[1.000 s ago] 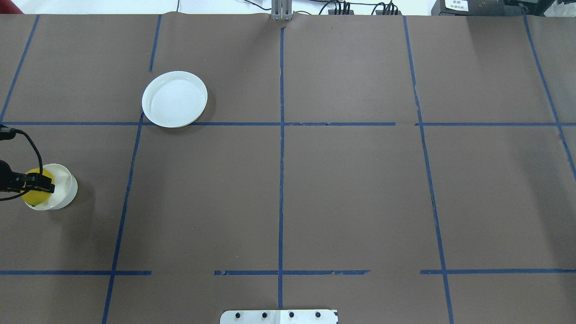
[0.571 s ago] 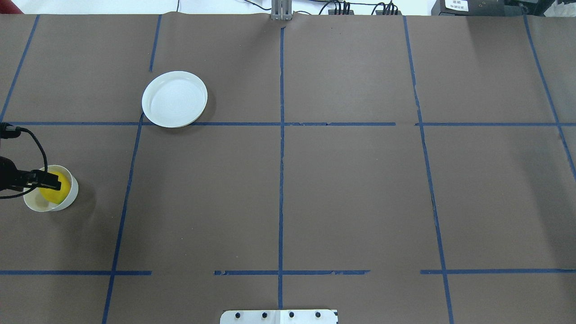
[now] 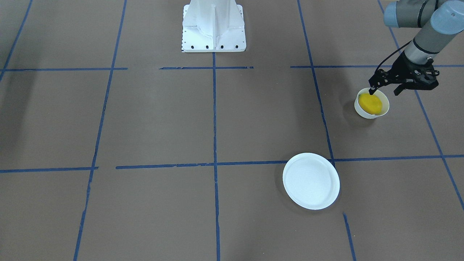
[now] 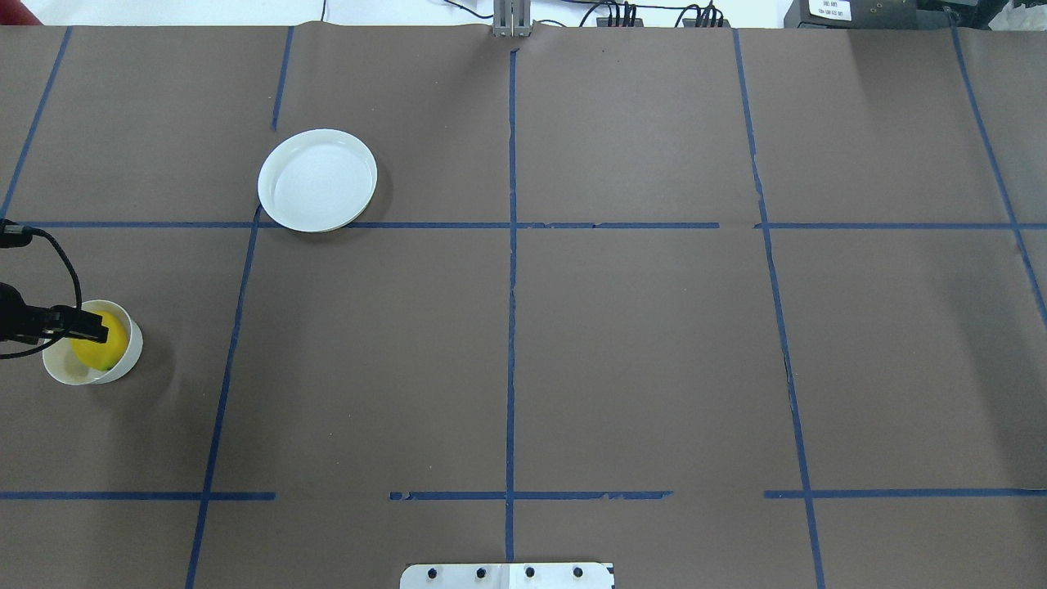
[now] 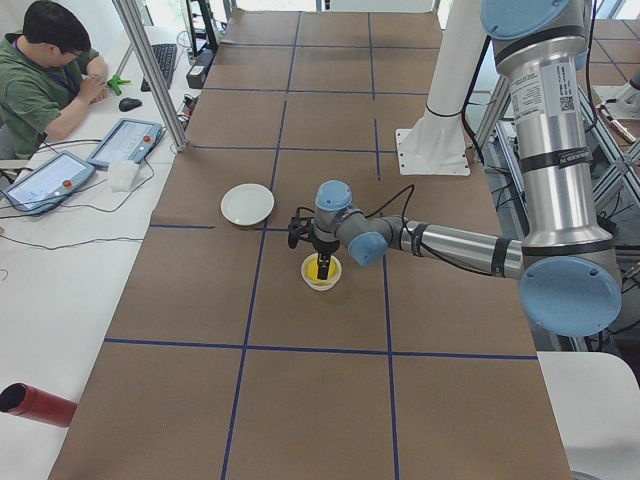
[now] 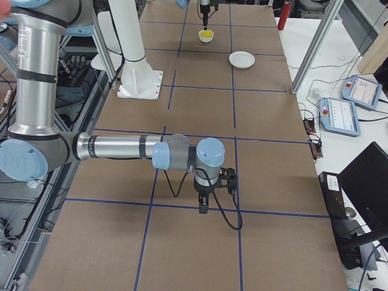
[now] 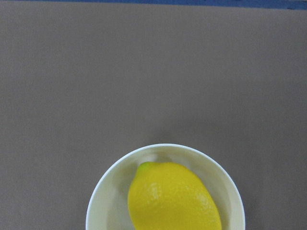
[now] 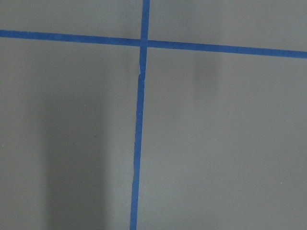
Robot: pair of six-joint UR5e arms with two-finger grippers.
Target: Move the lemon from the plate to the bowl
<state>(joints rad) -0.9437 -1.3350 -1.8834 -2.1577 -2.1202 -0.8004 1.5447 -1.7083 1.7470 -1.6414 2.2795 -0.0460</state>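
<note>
In the bowl [image 3: 363,112], the lemon [image 3: 370,103].

In the left wrist view the bottom edge cuts off the lemon [image 7: 173,199] and the bowl [image 7: 103,201]. The right end effector [image 6: 204,209], lower centre of the right side view, is empty, but whether it is open or closed can't be judged.

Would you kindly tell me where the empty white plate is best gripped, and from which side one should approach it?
Grip the plate at its raised rim, coming straight down from above, with one of the jaws inside the rim and the other outside. It lies flat on the table, so its low sides offer little to pinch from the side, and it looks too wide to span whole.
</note>
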